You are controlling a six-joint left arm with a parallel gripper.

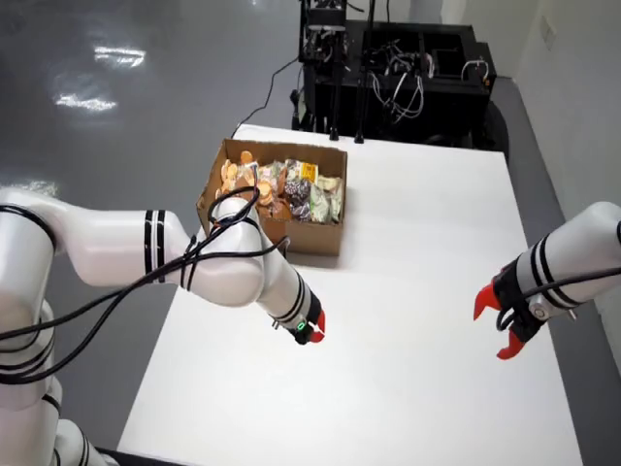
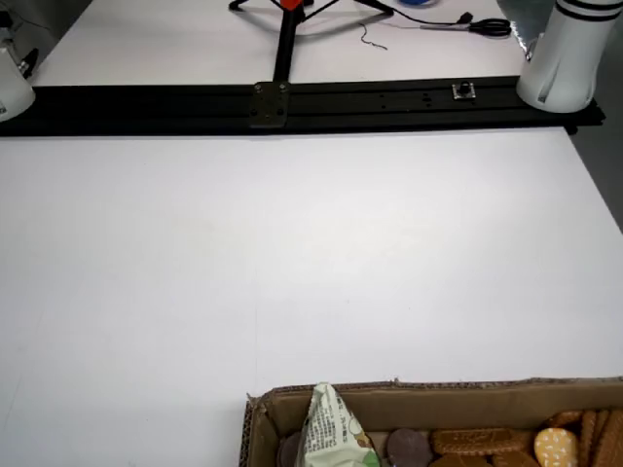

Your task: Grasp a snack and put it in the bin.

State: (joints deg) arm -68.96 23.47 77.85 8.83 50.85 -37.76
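Here the cardboard box (image 1: 315, 238) brims with snacks (image 1: 291, 189); claw (image 1: 316, 330) state unclear.

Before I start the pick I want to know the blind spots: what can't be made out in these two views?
- Left-hand gripper, view from above: its own wrist hides the fingers, so open or shut is unclear.
- Cardboard box, view from above: the arm's forearm and cable cover its near-left corner.
- Same box, low table view: the bottom edge cuts it off; only a green-white packet and some cookies show.
- Snack labels: too small to read.
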